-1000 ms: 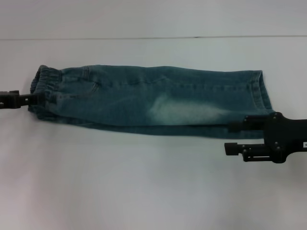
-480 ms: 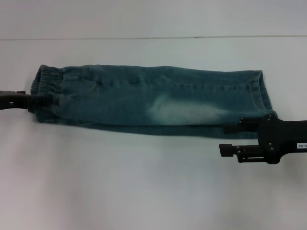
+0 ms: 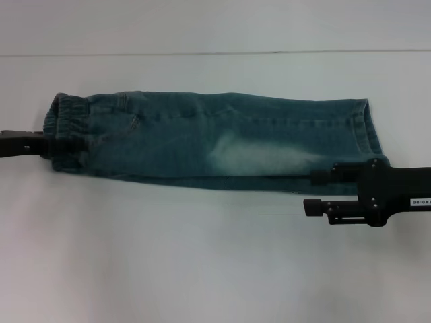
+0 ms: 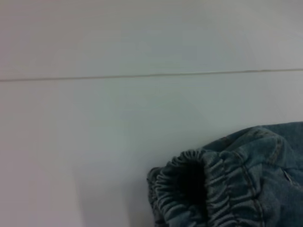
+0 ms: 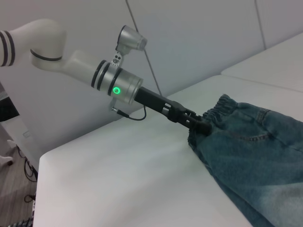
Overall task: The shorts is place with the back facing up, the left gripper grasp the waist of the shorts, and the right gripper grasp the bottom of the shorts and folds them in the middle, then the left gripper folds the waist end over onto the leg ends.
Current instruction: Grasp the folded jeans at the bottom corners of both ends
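Shorts [image 3: 215, 145] lie flat on the white table [image 3: 202, 256], already folded lengthwise into 1 narrow strip, long axis running left-right across the head view. Waist end [image 3: 66, 131] is far left, leg ends [image 3: 367, 134] on the right.

Left gripper [image 3: 64, 145] comes in from the left edge, slanting down toward the table, tip at the elastic band. Right wrist view shows its fingers at the waist end [image 5: 208, 118], fabric bunched at the tip, but the gripper is still open, not clamped on the waistband. Left wrist view only shows the puckered band [image 4: 199, 189] close up, no fingers.

Right gripper [image 3: 316, 192] sits at the near-right, beside the near edge of the shorts by the leg ends. 2 fingers apart: 1 at the denim edge, the other out over bare table. Holding nothing as far as I can see.

Judgement: mid fold is done, remaining step is waist over onto legs. Key relation: leg ends lie straight to the right of the left gripper along the strip's long axis, so the carry is a plain left-to-right arc. Left arm owns it. Right gripper is close to the landing zone and may need to clear.
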